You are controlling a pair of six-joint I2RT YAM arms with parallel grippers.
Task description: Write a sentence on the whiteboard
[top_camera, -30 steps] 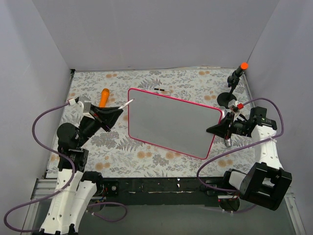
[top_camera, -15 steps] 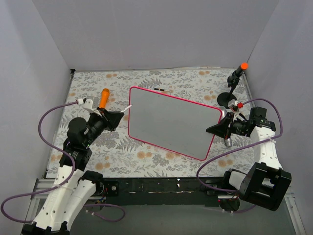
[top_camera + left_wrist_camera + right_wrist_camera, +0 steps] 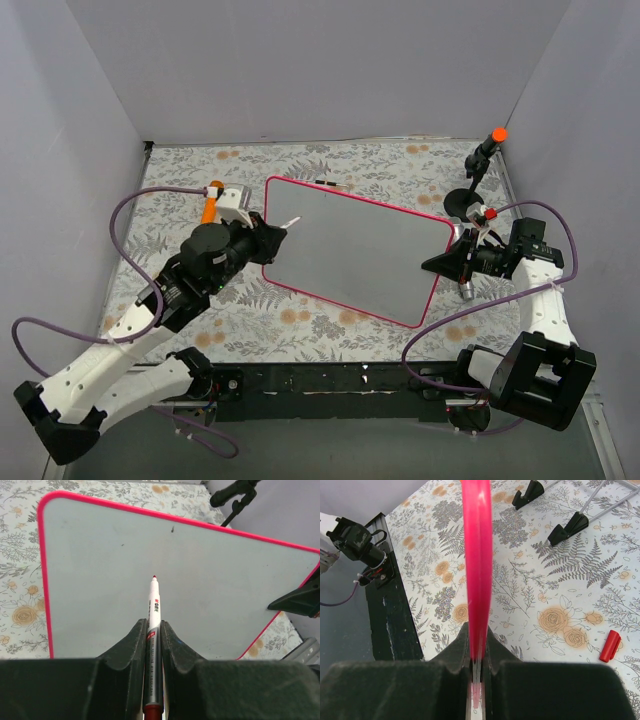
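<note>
The whiteboard (image 3: 350, 255) is held up above the middle of the flowery worktop (image 3: 300, 325), a bit crooked. It has no words on it yet. There are only two tiny dark specks, seen from the left wrist.

The left end effector (image 3: 152, 626) is at the board's 10 o'clock corner. Its fingers are squeezed on a red marker (image 3: 153, 602). The cap is off and the tip points toward the white part. The tip looks just in front of the board, but I cannot tell if it touches.

The right end effector (image 3: 476, 632) is at the board's 3 o'clock side. Its fingers pinch the thin pink frame (image 3: 477, 555). A small red cap (image 3: 610, 646) lies on the worktop near it, at about 4 o'clock in the right wrist view.

What could go wrong:
- The right side holds only a thin edge. A hard push from the marker could make the board slide or twist, and the letters would come out wobbly.
- The marker is held far back. Pushing down could slide it back or tip it sideways in the fingers.
- Too soft a touch could leave gaps in the lines.
- Starting too far in could leave too little room for the sentence.
</note>
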